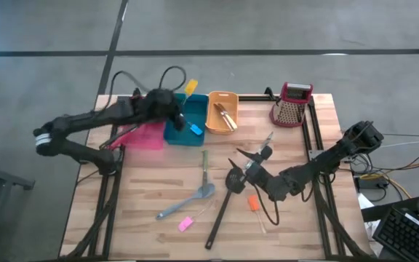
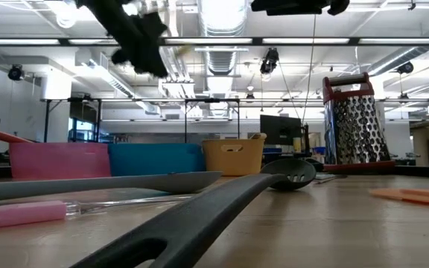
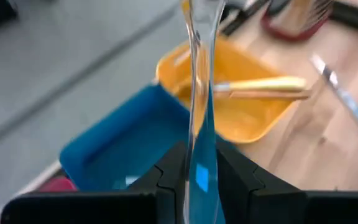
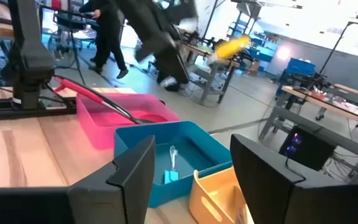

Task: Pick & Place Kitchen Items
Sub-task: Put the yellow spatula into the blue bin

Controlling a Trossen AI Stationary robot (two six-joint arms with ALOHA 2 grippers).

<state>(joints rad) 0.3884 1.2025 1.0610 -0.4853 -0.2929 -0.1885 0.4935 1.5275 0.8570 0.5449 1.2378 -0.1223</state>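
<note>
On the pale slatted wood bench (image 1: 151, 189), a long matte black slotted spoon (image 1: 222, 204) lies near. Above its perforated head hangs the right gripper (image 1: 249, 161), fingers spread, empty. Farther off, the left gripper (image 1: 180, 110) pinches a clear, yellow-tipped tool (image 1: 190, 88) over the glossy teal bin (image 1: 174, 135).
</note>
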